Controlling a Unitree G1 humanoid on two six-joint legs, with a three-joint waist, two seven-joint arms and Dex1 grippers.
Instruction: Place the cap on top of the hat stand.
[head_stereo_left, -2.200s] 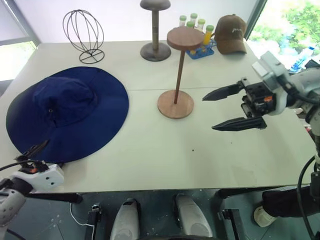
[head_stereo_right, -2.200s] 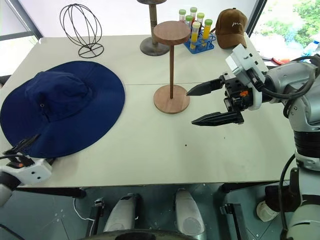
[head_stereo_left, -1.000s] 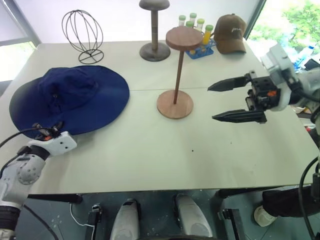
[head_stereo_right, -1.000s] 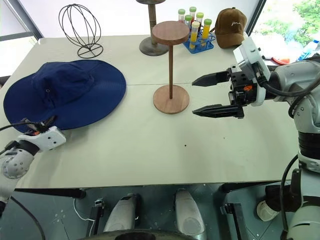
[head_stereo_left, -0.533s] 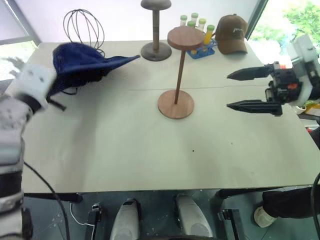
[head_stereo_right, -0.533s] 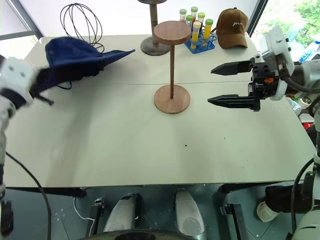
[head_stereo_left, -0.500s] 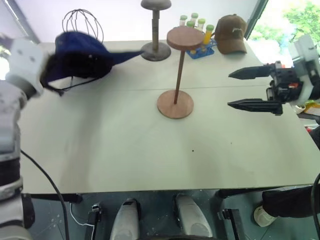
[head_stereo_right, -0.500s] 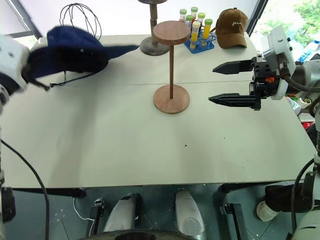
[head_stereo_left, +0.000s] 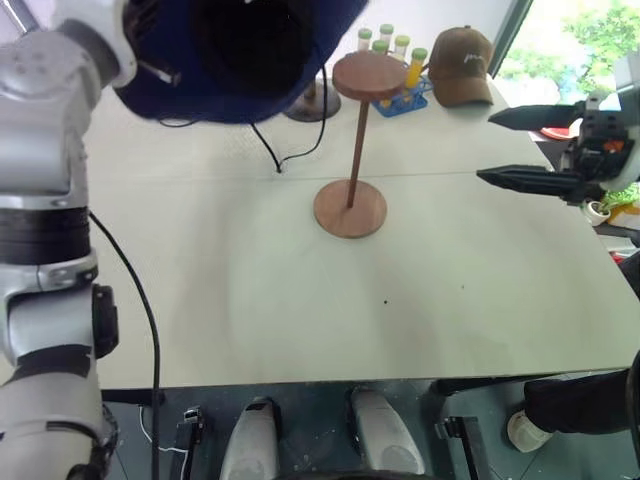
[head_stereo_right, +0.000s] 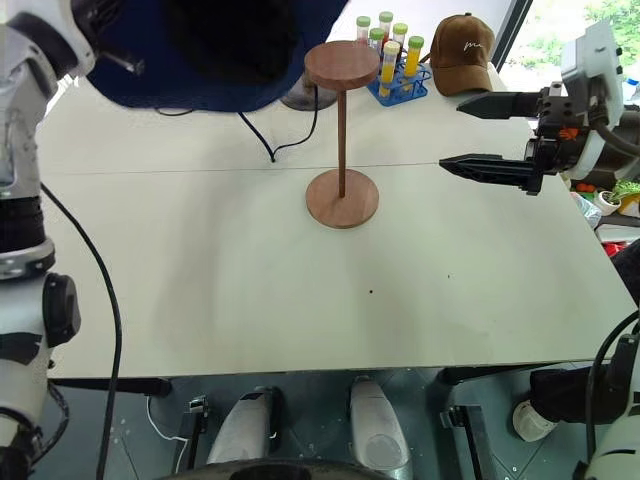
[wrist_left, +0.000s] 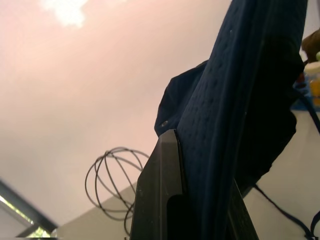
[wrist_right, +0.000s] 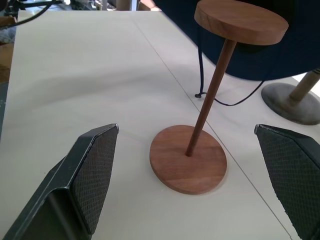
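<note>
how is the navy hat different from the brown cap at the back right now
The navy hat is held up in the air, pinched in the left gripper, with its chin cord dangling to the table; the brown cap sits on the table at the far right. The navy hat is far larger and floppy with a wide brim; the brown cap is small, with a short front visor. Both are fabric headwear.
</note>
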